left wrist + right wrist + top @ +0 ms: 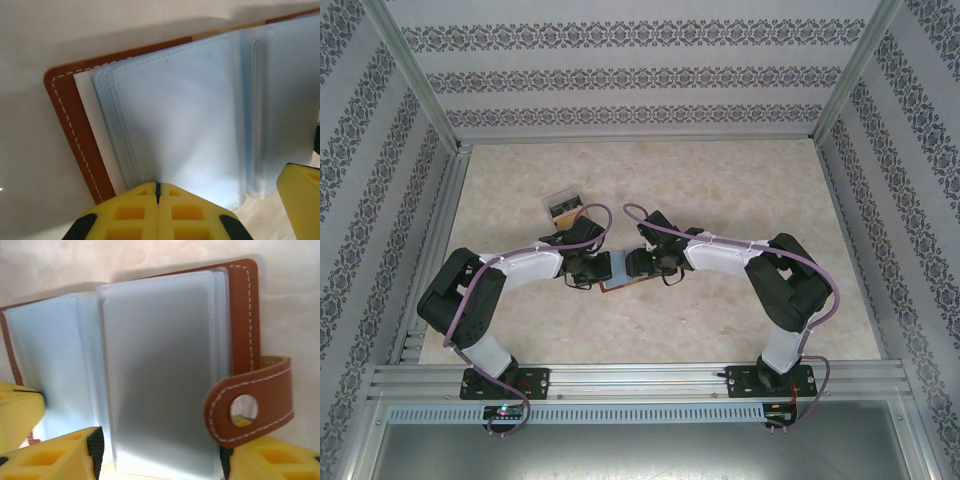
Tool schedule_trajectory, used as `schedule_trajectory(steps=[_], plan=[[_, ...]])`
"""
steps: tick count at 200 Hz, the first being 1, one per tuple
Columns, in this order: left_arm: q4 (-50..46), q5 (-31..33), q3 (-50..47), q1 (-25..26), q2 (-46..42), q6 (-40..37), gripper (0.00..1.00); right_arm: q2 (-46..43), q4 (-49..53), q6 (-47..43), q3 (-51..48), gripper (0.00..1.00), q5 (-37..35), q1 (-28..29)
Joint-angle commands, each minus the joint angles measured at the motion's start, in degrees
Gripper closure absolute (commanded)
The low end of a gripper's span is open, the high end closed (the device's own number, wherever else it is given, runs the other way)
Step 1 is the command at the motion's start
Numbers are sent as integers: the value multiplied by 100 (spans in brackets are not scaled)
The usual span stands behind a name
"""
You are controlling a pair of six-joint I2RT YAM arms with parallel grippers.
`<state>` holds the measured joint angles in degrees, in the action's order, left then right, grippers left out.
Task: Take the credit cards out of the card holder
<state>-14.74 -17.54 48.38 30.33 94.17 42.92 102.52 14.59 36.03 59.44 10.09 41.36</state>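
I have the thin brown leather-like card holder (620,283) lying open on the pale marbled worktop (720,190), directly under both wrists where the two arms meet.

My left end effector (157,192) is closed, its yellow fingers pressed flat together with only a thin seam between them. The tips sit at the near edge of the holder's blue-grey plastic sleeves (175,125). I cannot tell whether a sleeve is pinched between them. The brown cover edge with white stitching (75,145) lies just left of those tips. A yellow finger of the other arm (300,200) shows just to the right.

My right end effector (160,455) stands wide and grips nothing. The frosted stack of sleeves (160,365) lies between its two fingers and ahead of them. Just beyond its right finger (275,460) is the brown closing strap (250,405) with a round metal snap (243,410).

In the top view, a small clear plastic box with dark contents (563,205) rests beyond the left end effector (585,268), apart from the holder.
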Motion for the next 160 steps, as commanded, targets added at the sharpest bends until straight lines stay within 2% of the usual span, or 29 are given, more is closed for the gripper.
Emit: schedule_trajectory(steps=[1, 160], plan=[[-257, 163, -4, 57, 224, -12, 100, -93, -429, 283, -61, 36, 521, 24], [-301, 169, 21, 53, 176, -45, 100, -400, -1362, 1144, -250, 33, 1235, -84]])
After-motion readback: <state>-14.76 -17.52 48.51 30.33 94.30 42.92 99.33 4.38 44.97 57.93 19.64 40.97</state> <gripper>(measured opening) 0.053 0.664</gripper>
